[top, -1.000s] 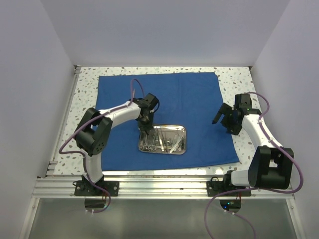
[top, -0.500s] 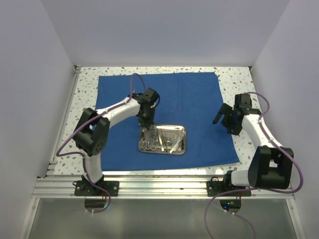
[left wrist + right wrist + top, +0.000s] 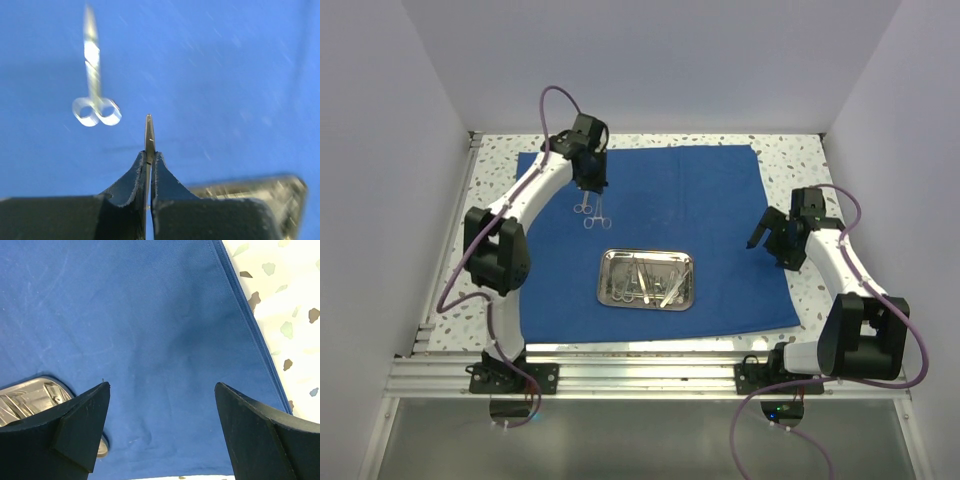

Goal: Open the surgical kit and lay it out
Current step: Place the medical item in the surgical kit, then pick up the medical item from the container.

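Note:
The royal-blue cloth [image 3: 700,200] lies spread flat on the table. The steel tray [image 3: 604,279] sits on its near middle with several thin instruments inside. My left gripper [image 3: 592,186] hangs over the cloth's far left part. It is shut [image 3: 149,156] on a thin steel instrument [image 3: 149,131], which pokes out edge-on between the fingers. A ring-handled instrument [image 3: 94,102] lies on the cloth just to the left [image 3: 583,206]. My right gripper [image 3: 767,243] hovers open above the cloth's right edge [image 3: 162,385] with nothing between its fingers.
The speckled white tabletop [image 3: 790,160] shows around the cloth and past its right hem [image 3: 295,300]. White walls close in the table on the left, back and right. A corner of the tray [image 3: 30,392] shows behind my right gripper's left finger.
My left arm has risen from the tray's left end and swung to the cloth's far left, carrying a steel instrument. The right arm has not moved.

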Motion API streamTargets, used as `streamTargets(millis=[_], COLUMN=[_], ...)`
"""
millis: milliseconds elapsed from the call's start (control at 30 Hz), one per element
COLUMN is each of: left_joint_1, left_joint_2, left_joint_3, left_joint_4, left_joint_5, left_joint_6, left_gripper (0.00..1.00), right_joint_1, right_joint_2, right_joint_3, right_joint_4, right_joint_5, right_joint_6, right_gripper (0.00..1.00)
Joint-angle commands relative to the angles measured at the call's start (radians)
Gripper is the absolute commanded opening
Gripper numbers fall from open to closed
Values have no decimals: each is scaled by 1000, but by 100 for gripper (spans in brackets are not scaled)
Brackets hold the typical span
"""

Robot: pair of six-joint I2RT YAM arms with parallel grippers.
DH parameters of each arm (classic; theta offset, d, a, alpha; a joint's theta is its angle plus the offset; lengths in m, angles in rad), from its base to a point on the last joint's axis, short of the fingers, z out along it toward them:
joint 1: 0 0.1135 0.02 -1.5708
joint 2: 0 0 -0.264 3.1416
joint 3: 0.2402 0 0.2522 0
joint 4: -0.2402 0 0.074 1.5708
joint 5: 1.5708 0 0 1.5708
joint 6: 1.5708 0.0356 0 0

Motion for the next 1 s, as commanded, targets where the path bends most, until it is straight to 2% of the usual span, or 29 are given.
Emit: streamTargets(millis=[0, 67, 100, 133, 167, 200, 233, 267, 400, 433, 667, 833, 967], left_joint_1=[49, 65, 69, 76, 77, 82, 86, 92, 89, 85, -84, -168, -197], left_joint_2=[101, 182, 212, 242, 283, 292, 299, 299, 193, 159, -95, -165, -165], left_joint_3=[110, 209, 251, 327, 346, 354, 357, 355, 233, 152, -157, -322, -373], left_joint_4=[48, 53, 40, 19, 17, 19, 17, 11, 29, 52, 62, 100, 118], left_joint_5=[-37, -74, -86, -111, -129, -137, -140, -140, -114, -88, -20, 65, 107], left_joint_6=[89, 102, 113, 118, 121, 122, 118, 106, 86, 83, 73, 40, 29], left_gripper=[0, 0, 5, 29, 44, 53, 77, 81, 82, 80, 68, 64, 59], right_joint_1=[-2, 0, 0, -2, 0, 0, -2, -2, 0, 0, -2, 0, 0], right_joint_2=[-20, -26, -28, -29, -31, -34, -40, -41, -51, -49, -28, -17, -9], right_joint_3=[43, 41, 41, 41, 41, 40, 35, 34, 18, 11, 8, -1, -6], right_joint_4=[-18, -18, -21, -23, -24, -26, -29, -29, -29, -26, -3, 6, 13], right_joint_5=[5, 4, 4, 4, 5, 8, 8, 8, 7, 5, -2, -2, -2], right_joint_6=[4, 7, 6, 6, 4, 4, 3, 1, 0, 1, -2, -6, -11], right_gripper=[90, 90, 90, 90, 90, 90, 90, 90, 90, 90, 90, 90, 90])
